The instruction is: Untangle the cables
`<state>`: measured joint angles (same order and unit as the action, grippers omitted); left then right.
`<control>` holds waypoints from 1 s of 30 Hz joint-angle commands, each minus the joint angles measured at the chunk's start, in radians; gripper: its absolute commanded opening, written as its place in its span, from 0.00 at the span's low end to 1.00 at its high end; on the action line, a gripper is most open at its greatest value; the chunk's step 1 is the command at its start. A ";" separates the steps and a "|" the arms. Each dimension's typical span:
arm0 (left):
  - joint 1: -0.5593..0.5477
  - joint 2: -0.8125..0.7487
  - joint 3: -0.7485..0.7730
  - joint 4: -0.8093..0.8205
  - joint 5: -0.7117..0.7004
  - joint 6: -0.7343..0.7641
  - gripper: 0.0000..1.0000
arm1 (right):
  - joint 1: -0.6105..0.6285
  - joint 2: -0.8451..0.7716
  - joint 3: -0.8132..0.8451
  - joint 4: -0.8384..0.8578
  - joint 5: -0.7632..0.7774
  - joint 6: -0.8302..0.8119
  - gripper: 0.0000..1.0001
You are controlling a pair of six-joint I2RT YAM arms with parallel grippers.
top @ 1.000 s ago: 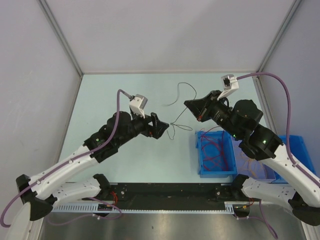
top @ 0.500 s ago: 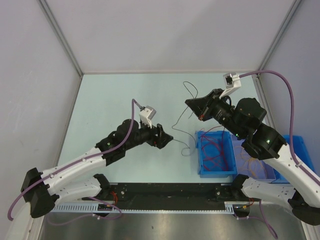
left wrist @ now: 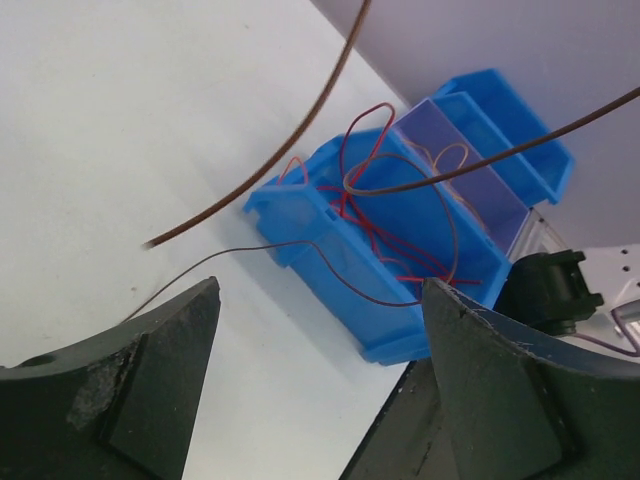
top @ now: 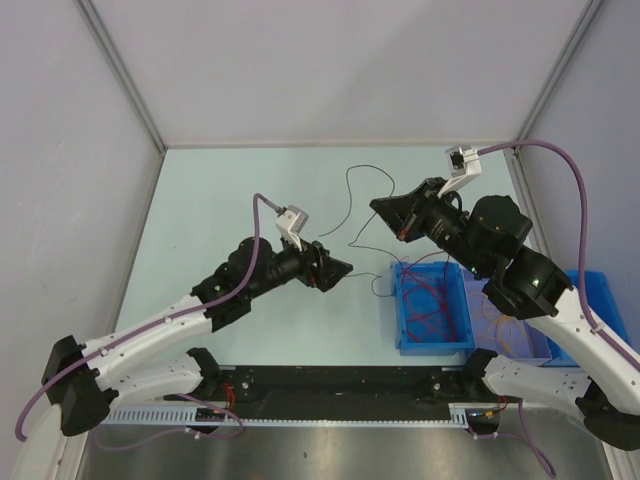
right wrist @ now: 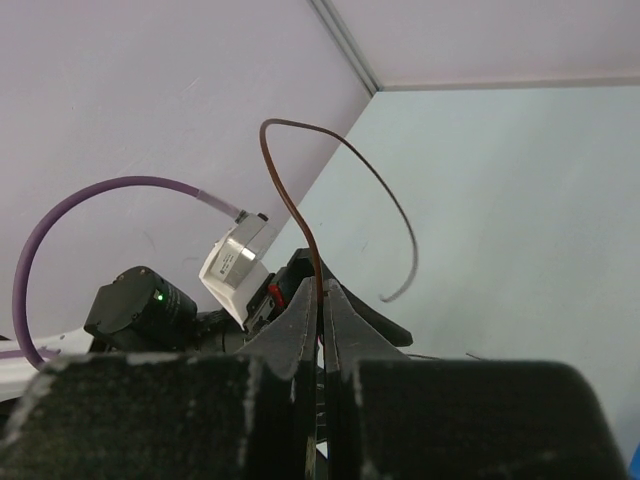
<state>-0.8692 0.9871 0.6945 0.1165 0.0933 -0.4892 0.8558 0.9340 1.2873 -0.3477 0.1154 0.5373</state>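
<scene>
Over the middle of the table (top: 230, 190), nearer its far edge, the top view shows the right gripper (top: 376, 206) raised and clamped on a brown cable (top: 365, 167). The cable loops up beyond the gripper and trails down to the surface, and lifting it this way seems meant to draw the strand clear of the rest. The right arm reaches up and leftward from the near right corner, its elbow bent over the blue bin (top: 432, 346) that stands by the near edge and holds red cables (top: 432, 300). The left arm stretches from the near left corner toward the middle; the left gripper (top: 344, 268) is well above the table, spread wide and empty, aimed at the trailing part, probably for a second hold. From the left wrist, the left gripper (left wrist: 320, 300) shows its fingers (left wrist: 150, 380) far apart with nothing between them. The brown cable (left wrist: 300, 130) crosses in front and ends free over the table (left wrist: 120, 120). A thinner dark strand (left wrist: 250, 249) lies on the table and runs up across the wall of the blue bin (left wrist: 300, 215) toward the red cables (left wrist: 400, 245); whether it is the same cable I cannot tell. From the right wrist, the right gripper (right wrist: 320, 300) has its jaws pressed together on the brown cable (right wrist: 330, 140), which rises from the pinch, curls over and ends free, with the left arm's camera housing (right wrist: 235, 262) just to the left.
</scene>
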 commanded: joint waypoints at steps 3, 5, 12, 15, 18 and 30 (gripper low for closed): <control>0.001 0.013 0.011 0.137 0.036 -0.037 0.82 | -0.001 0.002 0.049 0.009 0.000 0.001 0.00; 0.001 0.039 0.037 0.144 0.036 -0.029 0.80 | 0.000 0.003 0.047 0.009 -0.002 0.004 0.00; -0.002 0.114 0.109 0.163 0.036 0.003 0.77 | 0.002 -0.001 0.049 -0.008 -0.006 0.021 0.00; -0.002 0.134 0.134 0.176 0.034 0.012 0.74 | 0.002 -0.003 0.049 -0.014 -0.005 0.023 0.00; -0.004 0.153 0.172 0.166 0.025 0.031 0.67 | 0.000 0.000 0.049 -0.025 0.000 0.024 0.00; -0.007 0.139 0.214 0.149 0.014 0.051 0.00 | 0.000 -0.009 0.047 -0.054 0.032 0.018 0.00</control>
<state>-0.8703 1.1519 0.8757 0.2302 0.1154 -0.4599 0.8555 0.9413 1.2911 -0.4000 0.1234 0.5499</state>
